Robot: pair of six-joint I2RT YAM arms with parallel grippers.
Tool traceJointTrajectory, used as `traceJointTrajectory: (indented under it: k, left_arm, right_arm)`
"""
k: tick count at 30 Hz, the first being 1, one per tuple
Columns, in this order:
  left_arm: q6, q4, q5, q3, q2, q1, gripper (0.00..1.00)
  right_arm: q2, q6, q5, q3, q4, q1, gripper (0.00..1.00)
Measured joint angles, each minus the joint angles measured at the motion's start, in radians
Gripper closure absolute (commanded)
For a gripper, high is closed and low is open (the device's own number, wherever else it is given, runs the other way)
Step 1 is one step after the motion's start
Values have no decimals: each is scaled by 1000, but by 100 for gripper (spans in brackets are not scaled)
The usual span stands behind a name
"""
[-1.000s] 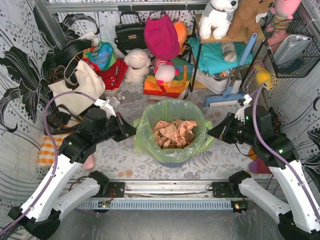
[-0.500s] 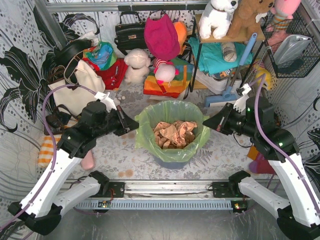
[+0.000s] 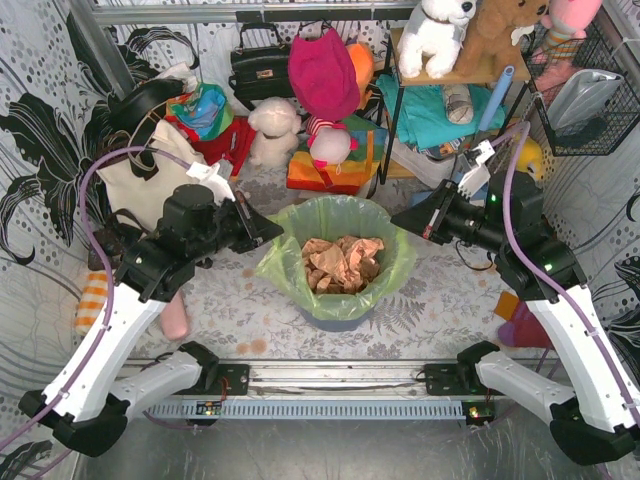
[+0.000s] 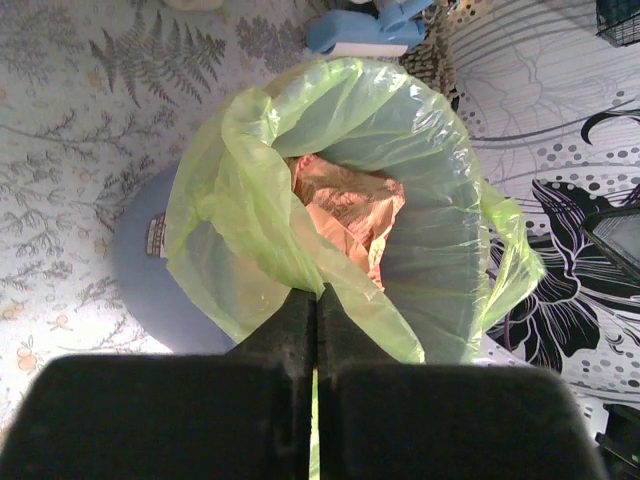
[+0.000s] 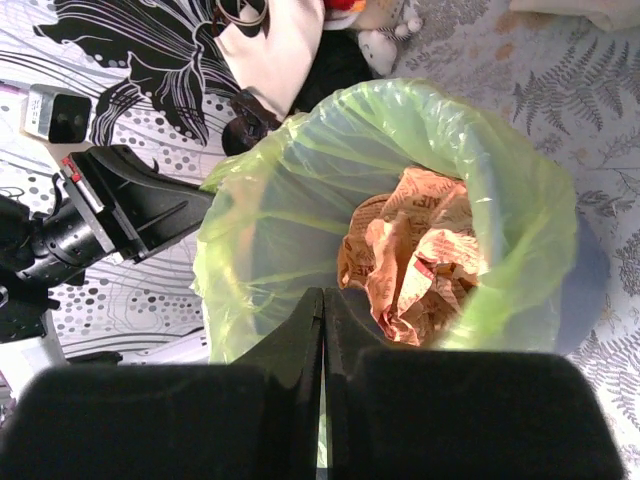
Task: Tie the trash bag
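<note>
The trash bag (image 3: pixel 288 266) is light-green film lining a blue-grey bin (image 3: pixel 330 320), with crumpled brown paper (image 3: pixel 340 262) inside. My left gripper (image 3: pixel 275 238) is shut on the bag's left rim. In the left wrist view its jaws (image 4: pixel 317 291) pinch a fold of the green film (image 4: pixel 430 150), and the bin (image 4: pixel 140 270) shows below. My right gripper (image 3: pixel 397 222) is shut but empty over the right rim. Seen from the right wrist, its jaws (image 5: pixel 323 292) are closed on nothing above the bag's opening. Only the left rim is lifted above the bin.
A cream tote bag (image 3: pixel 150 180) sits at the back left, with plush toys (image 3: pixel 275 130) and a black handbag (image 3: pixel 260 65) behind the bin. A shelf rack (image 3: pixel 440 110) and a blue brush (image 3: pixel 455 190) stand back right. The wire basket (image 3: pixel 585 100) hangs on the right wall.
Both grippers have risen and moved toward the back, the left one with the bag's rim, the right one also inward. The bag's mouth is pulled up off the bin's edge.
</note>
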Motion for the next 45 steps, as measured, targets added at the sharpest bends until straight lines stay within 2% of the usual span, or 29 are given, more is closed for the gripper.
traceJointTrajectory:
  k: [10, 11, 14, 16, 21, 25, 30, 32, 34, 36, 40, 45]
  left_arm:
    - [17, 46, -38, 8, 16, 0, 100]
    - [17, 48, -38, 4, 16, 0, 100]
    - [17, 49, -37, -19, 11, 0, 100]
    - [17, 45, -34, -35, 10, 0, 100]
    - [17, 41, -26, -64, 0, 0, 100]
    - [16, 39, -14, -77, -18, 0, 100]
    - [16, 18, -6, -95, -43, 0, 100]
    - [15, 8, -3, -99, -50, 0, 100]
    - [13, -2, 0, -102, -54, 0, 100]
    - [11, -8, 3, -105, -59, 0, 100]
    - [6, -15, 4, -109, -75, 0, 100]
    - [1, -19, 4, -119, -91, 0, 100]
  right_arm:
    - [-48, 0, 8, -49, 24, 0, 100]
    - [-58, 0, 18, -53, 11, 0, 95]
    - [-82, -8, 64, -50, -60, 0, 64]
    - [-95, -19, 100, -46, -129, 0, 54]
    - [-106, -27, 132, -48, -246, 0, 52]
    - [-127, -22, 113, -117, -248, 0, 54]
    - [-139, 1, 60, -188, -220, 0, 51]
    - [-139, 4, 40, -199, -198, 0, 54]
    - [-138, 8, 22, -202, -177, 0, 63]
    - [-135, 12, 9, -202, -161, 0, 80]
    - [-138, 24, 0, -202, -151, 0, 100]
    - [-170, 24, 0, -207, -154, 0, 100]
